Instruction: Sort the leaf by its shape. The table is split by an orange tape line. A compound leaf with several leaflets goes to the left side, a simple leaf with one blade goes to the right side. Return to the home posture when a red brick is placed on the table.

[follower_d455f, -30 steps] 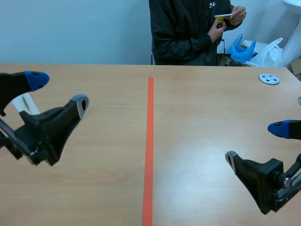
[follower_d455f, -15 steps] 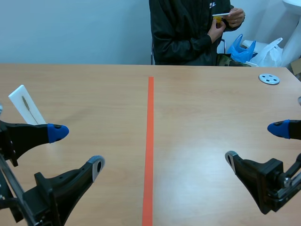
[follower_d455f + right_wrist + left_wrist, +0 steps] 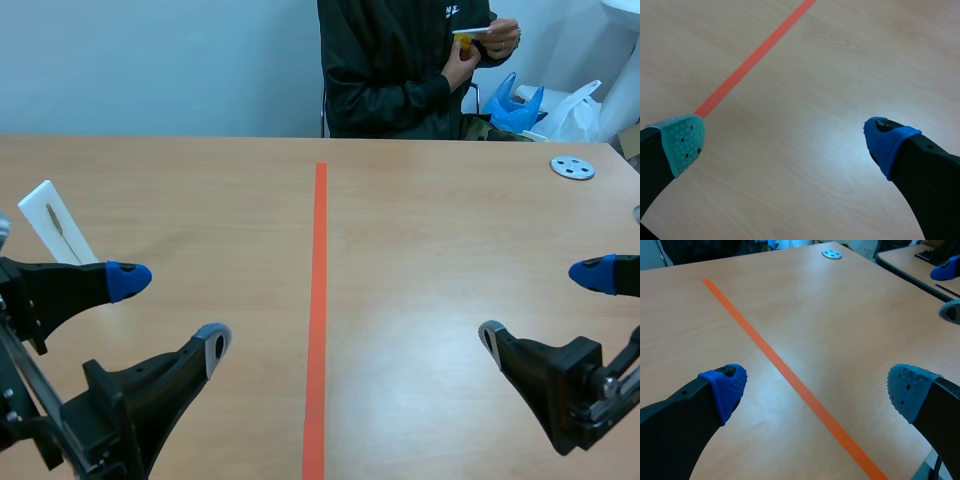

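Leaf card [image 3: 57, 225] slants away just beyond your left gripper [image 3: 172, 312], fingers spread, empty; right gripper [image 3: 541, 305], likewise spread, well apart.

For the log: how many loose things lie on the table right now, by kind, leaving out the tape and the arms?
White card with a leaf: 1
Grey round disc: 1
Total: 2, not counting a grey sliver cut off at the scene view's right edge, too little of it showing to name.
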Controlling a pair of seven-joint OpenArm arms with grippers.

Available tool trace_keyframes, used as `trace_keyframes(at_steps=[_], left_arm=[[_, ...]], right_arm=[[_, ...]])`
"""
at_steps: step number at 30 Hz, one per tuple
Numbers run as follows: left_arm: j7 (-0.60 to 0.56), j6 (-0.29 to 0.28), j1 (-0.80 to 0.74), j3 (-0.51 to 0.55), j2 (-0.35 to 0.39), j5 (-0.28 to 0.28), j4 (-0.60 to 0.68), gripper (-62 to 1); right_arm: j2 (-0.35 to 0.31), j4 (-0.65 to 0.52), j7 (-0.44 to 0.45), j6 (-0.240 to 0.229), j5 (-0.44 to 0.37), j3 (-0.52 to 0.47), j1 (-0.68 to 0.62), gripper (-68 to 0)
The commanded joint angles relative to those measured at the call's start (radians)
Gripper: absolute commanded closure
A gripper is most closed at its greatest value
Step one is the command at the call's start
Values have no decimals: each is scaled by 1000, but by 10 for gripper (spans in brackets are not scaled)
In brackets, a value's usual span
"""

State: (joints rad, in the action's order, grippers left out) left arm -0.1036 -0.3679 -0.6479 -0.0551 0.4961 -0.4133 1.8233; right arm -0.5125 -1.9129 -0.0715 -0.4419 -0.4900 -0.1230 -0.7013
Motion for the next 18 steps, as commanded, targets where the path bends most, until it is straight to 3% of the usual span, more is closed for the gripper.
trace_keyframes(at_steps=[1,18], left_arm=[[-12,2,6,-3,0,-9,3,-602],[-12,-2,17,-3,0,-9,3,-602]], right_arm=[[-8,-4,9,1,-11,-13,6,-679],[-8,-4,7,2,-11,-13,6,-679]])
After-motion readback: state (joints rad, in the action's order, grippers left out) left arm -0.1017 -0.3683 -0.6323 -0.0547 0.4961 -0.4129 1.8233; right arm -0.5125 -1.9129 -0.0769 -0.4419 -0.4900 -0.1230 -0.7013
